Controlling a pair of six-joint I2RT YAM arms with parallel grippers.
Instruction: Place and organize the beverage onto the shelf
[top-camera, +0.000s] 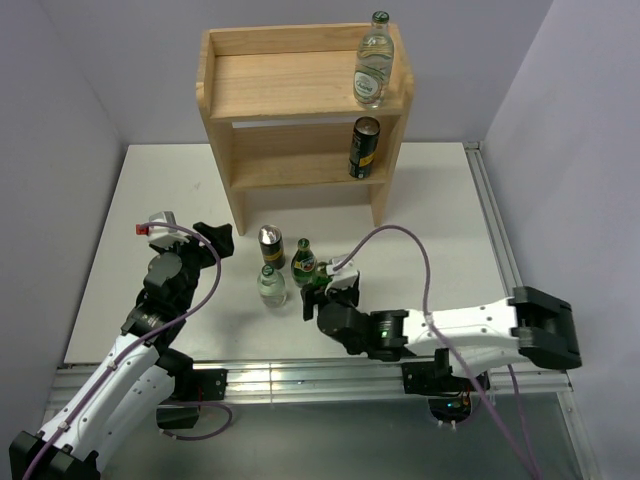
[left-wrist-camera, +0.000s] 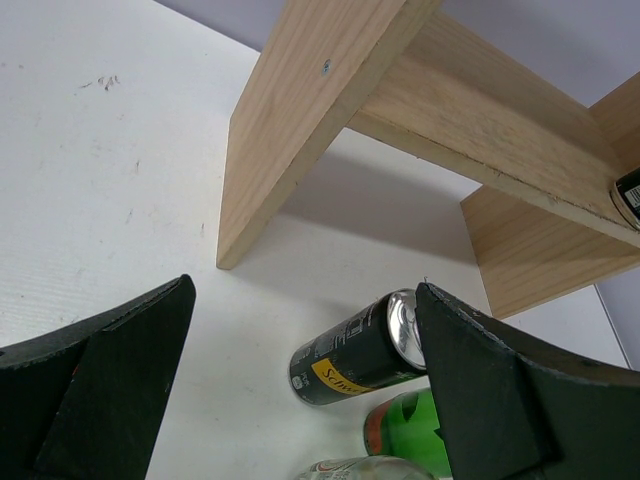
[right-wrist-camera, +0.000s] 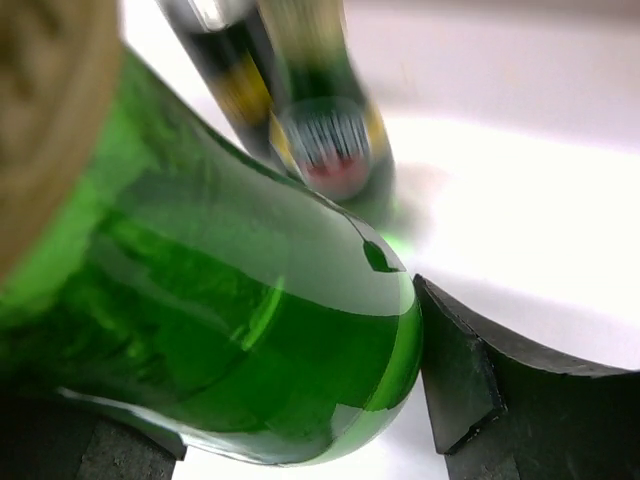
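Note:
The wooden shelf (top-camera: 300, 100) stands at the back. A clear bottle (top-camera: 372, 60) stands on its top board at the right, and a dark can (top-camera: 363, 148) on the lower board below it. On the table in front stand a dark can (top-camera: 271, 247), a green bottle (top-camera: 303, 262) and a clear bottle (top-camera: 271, 287). My right gripper (top-camera: 326, 294) is shut on a second green bottle (top-camera: 322, 270), which fills the right wrist view (right-wrist-camera: 230, 330) between the fingers (right-wrist-camera: 470, 380). My left gripper (top-camera: 215, 238) is open and empty, left of the group. The left wrist view shows the can (left-wrist-camera: 360, 350) between its spread fingers (left-wrist-camera: 500, 400).
The shelf's left side panel (left-wrist-camera: 290, 130) reaches the table just ahead of my left gripper. The table's right edge has a metal rail (top-camera: 495, 230). Purple cables run over both arms.

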